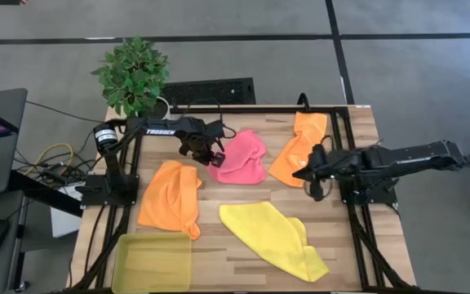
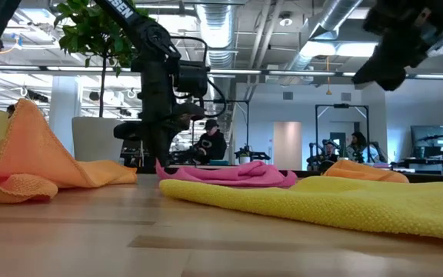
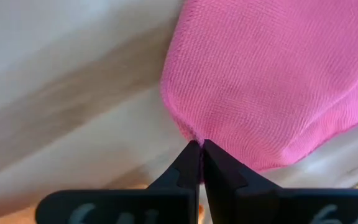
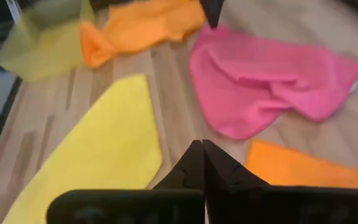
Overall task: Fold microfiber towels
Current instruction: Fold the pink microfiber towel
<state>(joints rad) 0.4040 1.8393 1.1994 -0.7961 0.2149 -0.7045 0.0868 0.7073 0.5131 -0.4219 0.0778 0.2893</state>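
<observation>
Towels lie loose on the wooden bench (image 1: 243,261), four of them. From overhead, the pink towel (image 1: 241,157) sits mid-bench toward the far edge, its long axis running from the far edge toward the near one. One orange towel (image 1: 299,147) stretches diagonally from the far right corner inward; the other orange towel (image 1: 170,198) lies near the left edge, long axis far to near. The yellow towel (image 1: 274,237) runs diagonally toward the near right corner. A translucent yellow-green tray (image 1: 152,263) fills the near left corner, touching the left orange cloth's near end.

The left gripper (image 1: 212,156) is at the pink towel's left edge. Only its wrist camera shows the grip: the fingers (image 3: 186,167) are pressed together, pinching the pink cloth's (image 3: 272,81) corner against the wood. The level camera shows that gripper (image 2: 160,163) down at bench height on the pink towel (image 2: 233,174), with people seated in the room behind, which the overhead picture lacks.

The right gripper (image 1: 312,181) hangs above the near end of the right orange towel; its wrist picture shows the fingers (image 4: 191,163) pressed together on nothing.

White lettering "TROSSEN" marks the left arm (image 1: 163,128). A potted plant (image 1: 134,75) stands beyond the far left corner.
</observation>
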